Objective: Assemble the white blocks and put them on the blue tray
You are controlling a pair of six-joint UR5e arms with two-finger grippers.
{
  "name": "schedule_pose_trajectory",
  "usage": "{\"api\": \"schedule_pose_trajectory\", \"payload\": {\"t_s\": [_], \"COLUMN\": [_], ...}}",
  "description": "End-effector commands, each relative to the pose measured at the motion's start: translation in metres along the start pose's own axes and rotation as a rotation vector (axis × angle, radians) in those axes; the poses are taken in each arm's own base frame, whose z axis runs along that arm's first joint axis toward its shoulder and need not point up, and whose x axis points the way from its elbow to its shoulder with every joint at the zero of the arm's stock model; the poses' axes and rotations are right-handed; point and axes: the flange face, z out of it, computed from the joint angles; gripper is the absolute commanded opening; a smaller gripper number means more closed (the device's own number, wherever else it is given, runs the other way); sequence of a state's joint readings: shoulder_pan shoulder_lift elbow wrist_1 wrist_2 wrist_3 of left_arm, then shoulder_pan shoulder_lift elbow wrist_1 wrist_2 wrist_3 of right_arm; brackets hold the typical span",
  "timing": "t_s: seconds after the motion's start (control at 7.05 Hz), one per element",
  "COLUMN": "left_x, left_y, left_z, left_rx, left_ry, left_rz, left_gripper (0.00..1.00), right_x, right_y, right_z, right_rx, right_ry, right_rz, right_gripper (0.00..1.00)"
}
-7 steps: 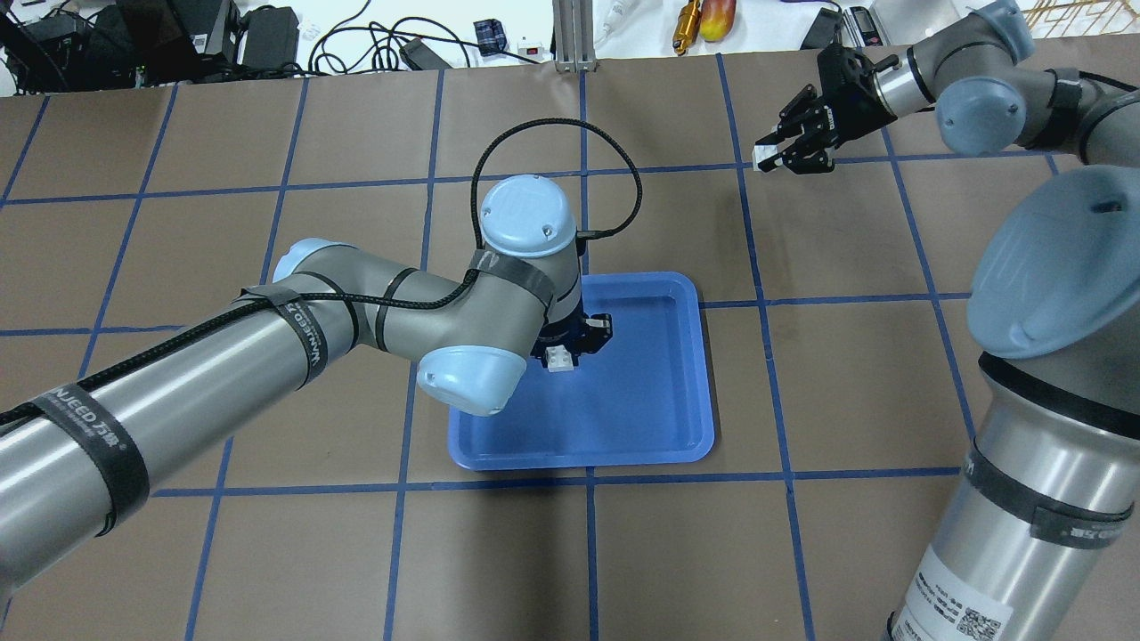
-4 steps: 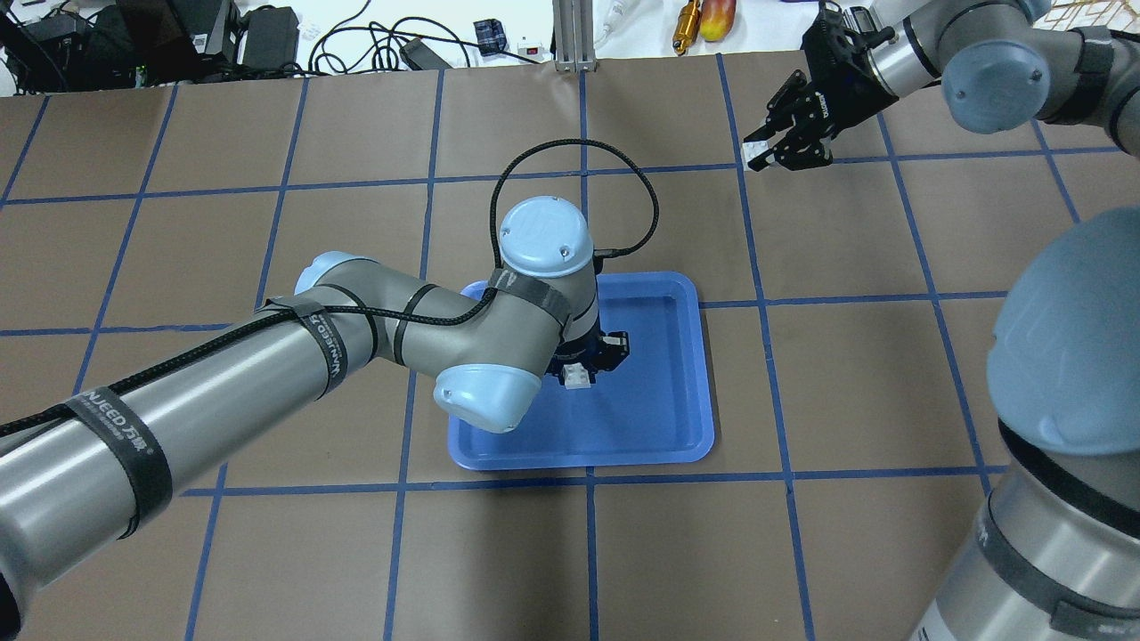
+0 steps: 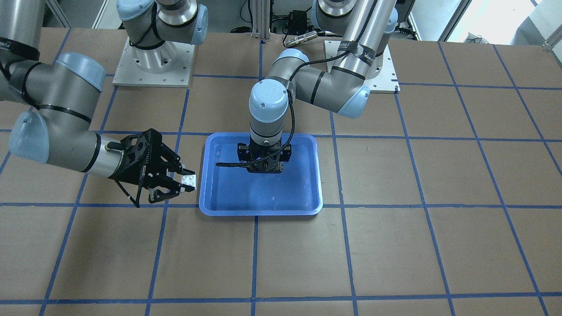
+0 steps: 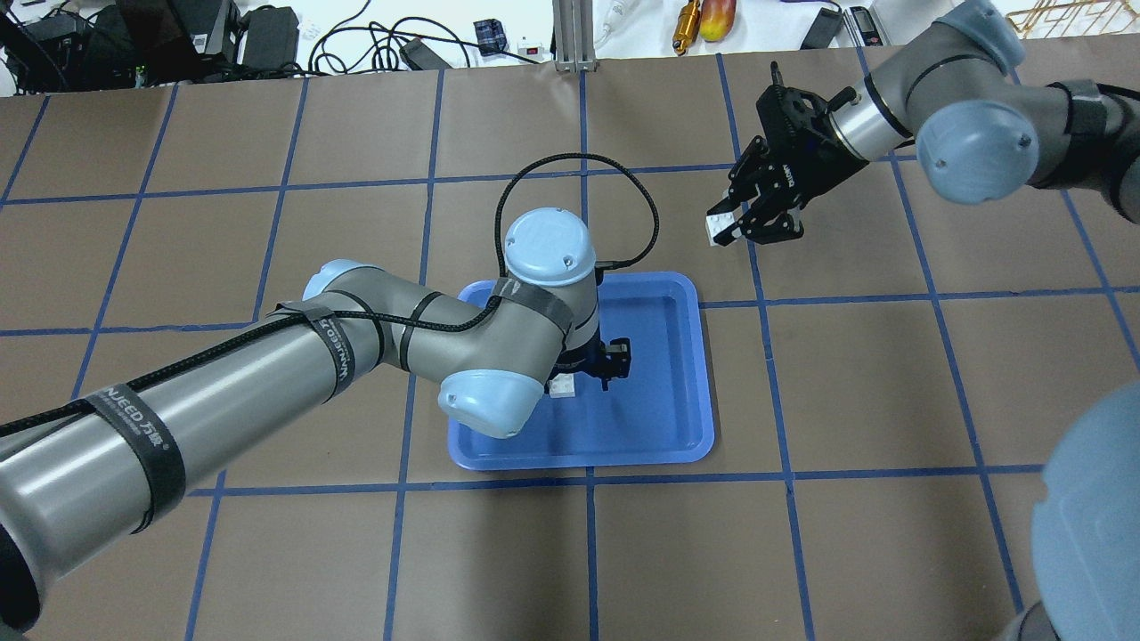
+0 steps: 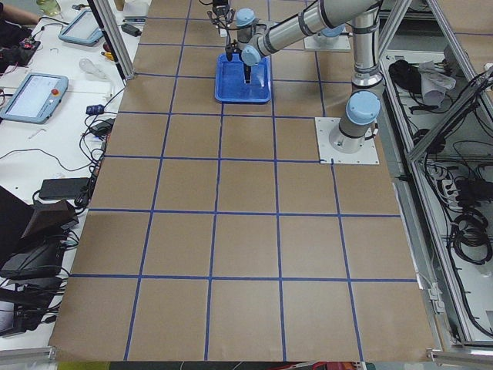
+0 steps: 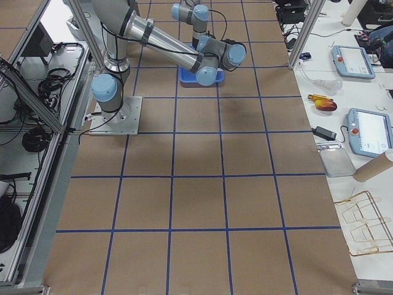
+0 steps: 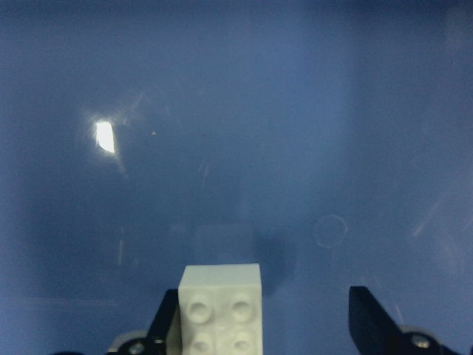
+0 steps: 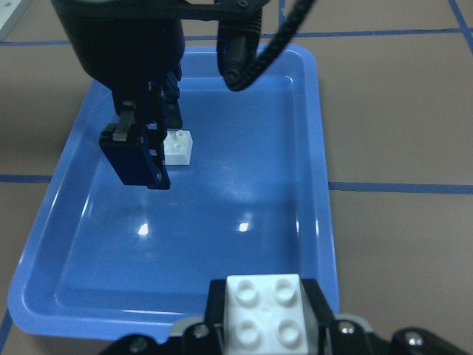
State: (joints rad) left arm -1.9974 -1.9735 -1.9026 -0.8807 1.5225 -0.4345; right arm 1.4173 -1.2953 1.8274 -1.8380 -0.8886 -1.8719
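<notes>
The blue tray point(image 4: 704, 374) lies mid-table. My left gripper point(image 4: 588, 378) points down into it and is open. One white block point(image 4: 561, 385) sits low over the tray floor against one finger; the other finger point(image 7: 369, 318) stands clear of it. This block also shows in the left wrist view point(image 7: 220, 303) and the right wrist view point(image 8: 178, 146). My right gripper point(image 4: 726, 230) is shut on the second white block point(image 4: 717, 227), studs up, held above the table just beyond the tray's far right corner. That block also shows in the front view point(image 3: 189, 180) and the right wrist view point(image 8: 264, 310).
Cables, power bricks and tools point(image 4: 704, 22) lie on the white bench past the table's far edge. An aluminium post point(image 4: 570, 36) stands at the far middle. The brown table top point(image 4: 873, 383) carries a blue tape grid.
My right gripper has carried its white block from the far right toward the tray's far right corner. My left gripper has stayed over the tray and its fingers look wider apart.
</notes>
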Motion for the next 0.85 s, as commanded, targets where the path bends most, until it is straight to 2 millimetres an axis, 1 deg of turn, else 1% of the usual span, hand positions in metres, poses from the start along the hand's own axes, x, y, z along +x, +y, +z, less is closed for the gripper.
{"api": "schedule_pose_trajectory", "payload": {"t_s": [0.0, 0.14, 0.28, 0.43, 0.57, 0.71], "left_x": [0.000, -0.006, -0.046, -0.066, -0.074, -0.082], "left_y": [-0.002, -0.007, -0.030, -0.038, -0.036, -0.034], "left_z": [-0.002, -0.008, -0.019, -0.025, -0.026, -0.021], "left_rx": [0.004, 0.013, 0.014, -0.015, -0.033, -0.061], "left_ry": [0.003, 0.009, 0.025, 0.090, 0.097, 0.095], "left_rz": [-0.006, -0.007, -0.014, -0.040, -0.029, 0.033], "left_gripper": [0.81, 0.81, 0.84, 0.83, 0.64, 0.39], "right_x": [-0.042, -0.054, -0.066, -0.079, -0.085, -0.085], "right_y": [-0.012, -0.007, -0.003, -0.001, 0.000, -0.005], "right_z": [0.031, 0.041, 0.050, 0.065, 0.079, 0.090], "right_rx": [0.030, 0.027, 0.027, 0.025, 0.045, 0.048], "right_ry": [-0.005, 0.003, 0.018, 0.020, 0.043, 0.064], "right_rz": [0.009, 0.031, 0.030, 0.015, 0.026, 0.041], "right_gripper": [0.20, 0.20, 0.20, 0.20, 0.20, 0.20]}}
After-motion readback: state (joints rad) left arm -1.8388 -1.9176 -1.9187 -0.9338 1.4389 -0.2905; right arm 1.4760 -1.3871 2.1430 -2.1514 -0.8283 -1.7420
